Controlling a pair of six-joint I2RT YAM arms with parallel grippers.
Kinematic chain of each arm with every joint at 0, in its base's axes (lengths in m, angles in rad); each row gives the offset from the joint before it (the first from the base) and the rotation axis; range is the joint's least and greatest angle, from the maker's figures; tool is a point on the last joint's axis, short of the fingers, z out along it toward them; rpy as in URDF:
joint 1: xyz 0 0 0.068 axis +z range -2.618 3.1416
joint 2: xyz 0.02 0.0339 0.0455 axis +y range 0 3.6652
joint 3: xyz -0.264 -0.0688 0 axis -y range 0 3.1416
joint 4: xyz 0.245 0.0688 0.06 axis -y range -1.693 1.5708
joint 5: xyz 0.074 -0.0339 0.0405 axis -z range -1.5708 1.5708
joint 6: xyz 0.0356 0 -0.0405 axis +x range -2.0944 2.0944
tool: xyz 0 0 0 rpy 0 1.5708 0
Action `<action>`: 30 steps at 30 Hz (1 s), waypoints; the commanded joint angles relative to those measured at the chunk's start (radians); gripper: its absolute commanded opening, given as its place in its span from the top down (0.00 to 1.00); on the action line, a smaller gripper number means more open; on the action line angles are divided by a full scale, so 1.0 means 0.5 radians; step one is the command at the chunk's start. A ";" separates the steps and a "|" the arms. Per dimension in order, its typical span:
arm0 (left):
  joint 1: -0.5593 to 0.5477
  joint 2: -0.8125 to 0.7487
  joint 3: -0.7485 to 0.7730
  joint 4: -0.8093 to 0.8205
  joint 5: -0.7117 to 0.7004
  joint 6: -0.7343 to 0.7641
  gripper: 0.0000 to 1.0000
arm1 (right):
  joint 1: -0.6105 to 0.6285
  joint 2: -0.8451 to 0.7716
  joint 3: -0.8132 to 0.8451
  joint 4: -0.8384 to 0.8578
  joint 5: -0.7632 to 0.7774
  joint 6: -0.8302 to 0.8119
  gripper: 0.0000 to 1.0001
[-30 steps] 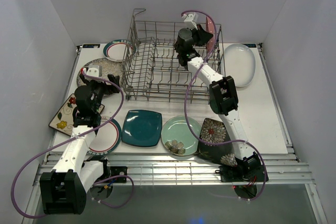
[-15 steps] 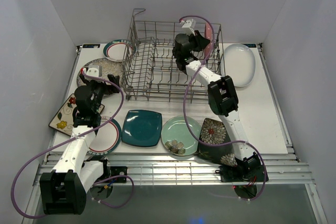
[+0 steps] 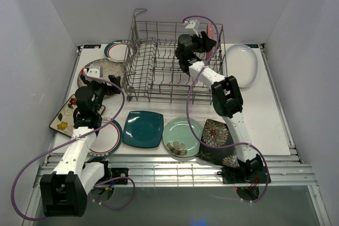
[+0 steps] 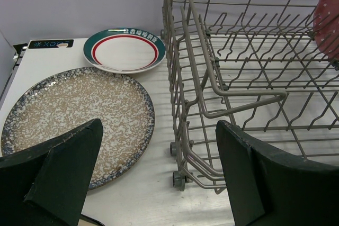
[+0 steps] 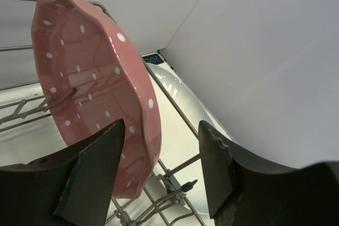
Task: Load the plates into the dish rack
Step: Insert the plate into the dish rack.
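Right wrist: plate (upright) within tool

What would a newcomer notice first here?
A pink dotted plate stands on edge in the far right corner of the wire dish rack, with the right arm's jaws open either side of its rim. Other plates lie flat on the table around the rack, among them a teal square plate in front.

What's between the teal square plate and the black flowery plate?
A mint round plate lies flat between them; the overhead view shows it.
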 commanded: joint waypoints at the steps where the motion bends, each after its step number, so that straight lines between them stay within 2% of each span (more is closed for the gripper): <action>1: 0.011 -0.052 0.012 0.032 0.030 0.014 0.02 | -0.026 -0.200 -0.068 0.124 0.008 0.106 0.36; 10: 0.011 -0.061 0.015 0.032 0.033 0.014 0.02 | -0.093 -0.335 -0.215 0.121 -0.022 0.168 0.35; 16: 0.011 -0.061 0.009 0.035 0.036 0.017 0.02 | -0.133 -0.443 -0.384 0.039 -0.120 0.379 0.35; 17: 0.011 -0.064 0.009 0.032 0.036 0.017 0.02 | -0.143 -0.452 -0.381 -0.150 -0.169 0.458 0.34; 19: 0.011 -0.064 0.009 0.032 0.033 0.017 0.02 | -0.164 -0.476 -0.326 -0.509 -0.276 0.878 0.33; 20: 0.011 -0.070 0.009 0.032 0.030 0.017 0.02 | -0.210 -0.480 -0.280 -0.948 -0.438 1.053 0.32; 21: 0.011 -0.070 0.009 0.035 0.026 0.017 0.02 | -0.237 -0.464 -0.146 -1.147 -0.516 1.404 0.32; 23: 0.011 -0.073 0.006 0.032 0.026 0.014 0.02 | -0.299 -0.470 -0.114 -1.336 -0.660 1.542 0.32; 27: 0.011 -0.058 0.009 0.032 0.033 0.014 0.02 | -0.281 -0.633 -0.450 -0.971 -0.679 1.435 0.31; 30: 0.011 -0.055 0.012 0.035 0.030 0.014 0.02 | -0.281 -0.624 -0.412 -1.050 -0.713 1.471 0.28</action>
